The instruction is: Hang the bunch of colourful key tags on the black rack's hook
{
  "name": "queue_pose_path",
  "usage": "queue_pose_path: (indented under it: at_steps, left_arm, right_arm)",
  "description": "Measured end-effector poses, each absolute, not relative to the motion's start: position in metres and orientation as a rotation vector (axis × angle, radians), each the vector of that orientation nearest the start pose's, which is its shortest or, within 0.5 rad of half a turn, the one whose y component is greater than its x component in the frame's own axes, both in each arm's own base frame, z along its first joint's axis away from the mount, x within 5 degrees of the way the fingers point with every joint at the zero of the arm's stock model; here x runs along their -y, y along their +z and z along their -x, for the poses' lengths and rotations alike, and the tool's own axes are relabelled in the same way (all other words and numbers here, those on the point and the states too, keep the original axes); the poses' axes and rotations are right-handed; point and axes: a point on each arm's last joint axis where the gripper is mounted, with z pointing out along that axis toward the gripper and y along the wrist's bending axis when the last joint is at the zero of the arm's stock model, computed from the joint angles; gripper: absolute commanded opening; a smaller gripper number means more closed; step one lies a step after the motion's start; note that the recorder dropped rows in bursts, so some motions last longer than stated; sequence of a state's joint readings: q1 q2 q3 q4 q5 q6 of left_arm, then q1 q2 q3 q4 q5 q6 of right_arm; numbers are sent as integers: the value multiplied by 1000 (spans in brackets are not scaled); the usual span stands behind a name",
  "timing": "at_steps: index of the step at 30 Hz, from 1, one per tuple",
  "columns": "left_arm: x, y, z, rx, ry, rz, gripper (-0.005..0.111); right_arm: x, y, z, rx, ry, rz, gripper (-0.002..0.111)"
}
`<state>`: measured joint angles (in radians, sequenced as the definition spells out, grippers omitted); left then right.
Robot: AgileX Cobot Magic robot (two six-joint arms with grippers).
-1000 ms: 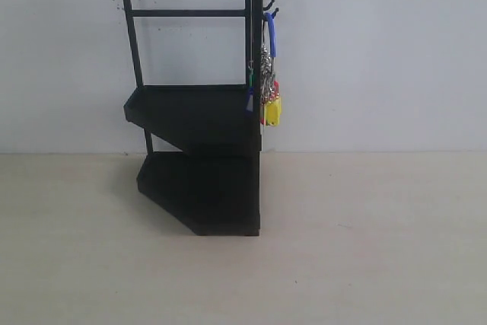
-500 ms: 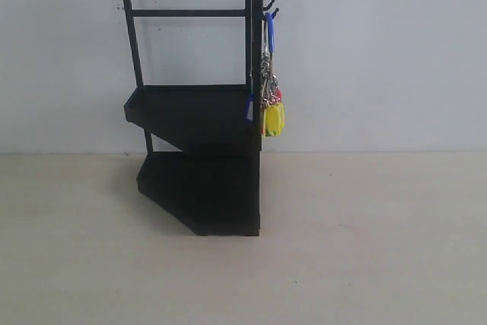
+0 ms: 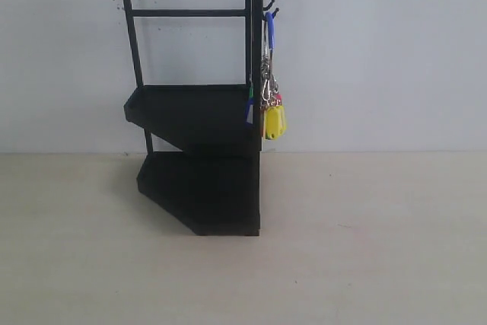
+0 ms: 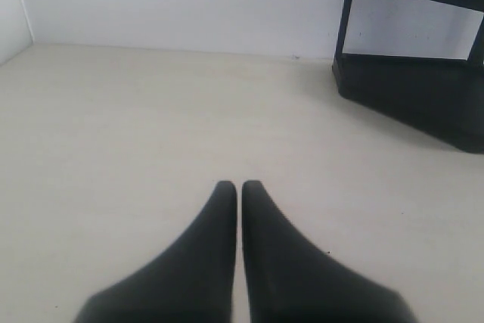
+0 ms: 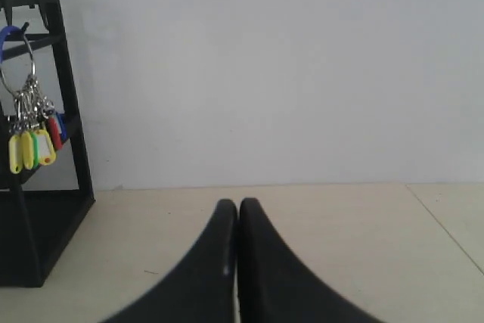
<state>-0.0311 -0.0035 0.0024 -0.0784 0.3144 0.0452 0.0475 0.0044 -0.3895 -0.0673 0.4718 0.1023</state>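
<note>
Left claw [image 4: 239, 187] and right claw [image 5: 237, 203] are pressed together, empty; the bunch [image 3: 269, 89] hangs from the rack's [image 3: 198, 112] hook [image 3: 269, 7], upper centre of frame, where any swing or knock could slip it off.

One rack [image 3: 198, 119], one key bunch [image 3: 272, 118], two hands [image 4: 239, 185] [image 5: 238, 203]
</note>
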Motion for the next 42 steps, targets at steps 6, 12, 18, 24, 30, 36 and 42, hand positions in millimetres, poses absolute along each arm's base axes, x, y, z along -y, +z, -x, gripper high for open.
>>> queue_pose_path:
  at_steps: [6,12,18,24,30,36,42]
  left_arm:
    - [4,184,-54,-1796,-65,-19,4]
    - [4,184,-54,-1796,-65,-19,4]
    - [4,184,-54,-1796,-65,-19,4]
    - [4,184,-54,-1796,-65,-19,4]
    - [4,184,-54,-1796,-65,-19,4]
    - [4,184,-54,-1796,-65,-19,4]
    - [4,184,-54,-1796,-65,-19,4]
  right_arm:
    - [-2,271,-35,-1594,39,43,0]
    - [-3,220,-51,-1682,51,38,0]
    - [-4,184,-54,-1817,87,-5,0]
    - [-2,182,-54,-1832,65,-16,0]
    - [0,182,-54,-1831,53,-75,0]
    - [0,182,-54,-1830,55,-92,0]
    - [0,182,-54,-1830,55,-92,0]
